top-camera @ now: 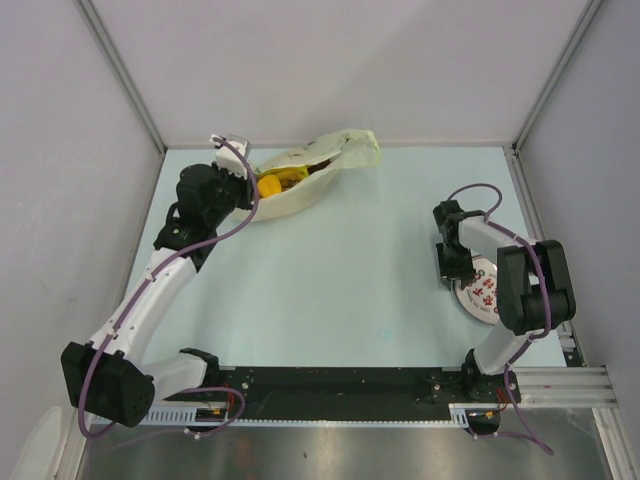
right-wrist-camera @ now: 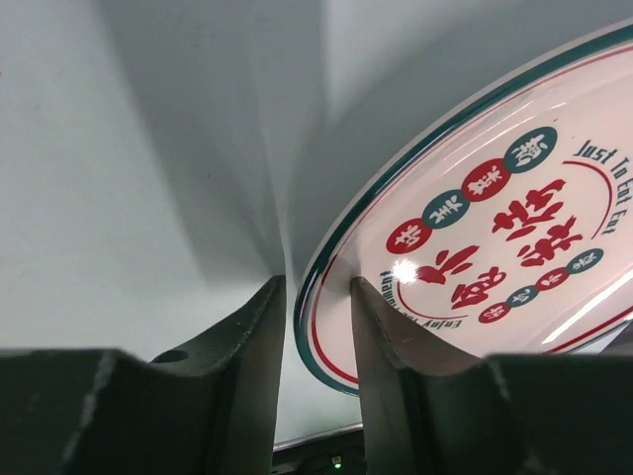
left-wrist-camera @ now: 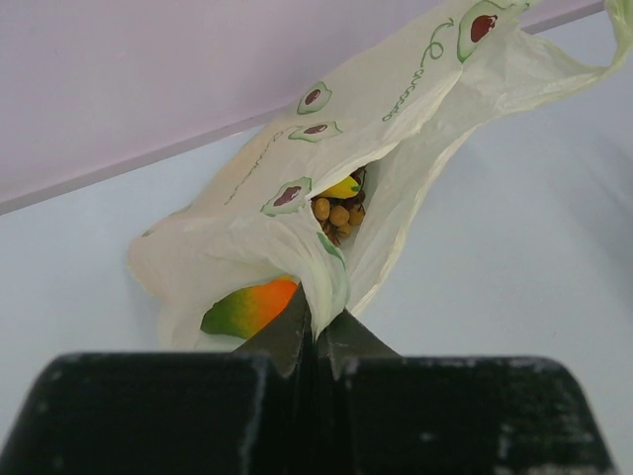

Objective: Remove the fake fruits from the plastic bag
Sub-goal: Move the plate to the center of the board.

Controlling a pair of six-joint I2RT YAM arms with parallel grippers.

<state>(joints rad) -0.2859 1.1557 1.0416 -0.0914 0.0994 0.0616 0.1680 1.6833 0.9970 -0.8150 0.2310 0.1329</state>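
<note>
Left jaws pinch bag (left-wrist-camera: 396, 109) — mango (left-wrist-camera: 252, 307) inside (half-hidden).

Left arm (top-camera: 160, 290), white: stretched forward; left claw (left-wrist-camera: 315, 322) pinched shut on cream plastic bag (left-wrist-camera: 247, 247). Right arm (top-camera: 525, 290): folded; right claw (right-wrist-camera: 318, 292) half-open.

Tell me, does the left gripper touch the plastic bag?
Touching. The left wrist view shows the left gripper shut, with a fold of the plastic bag pinched between its fingertips.
</note>
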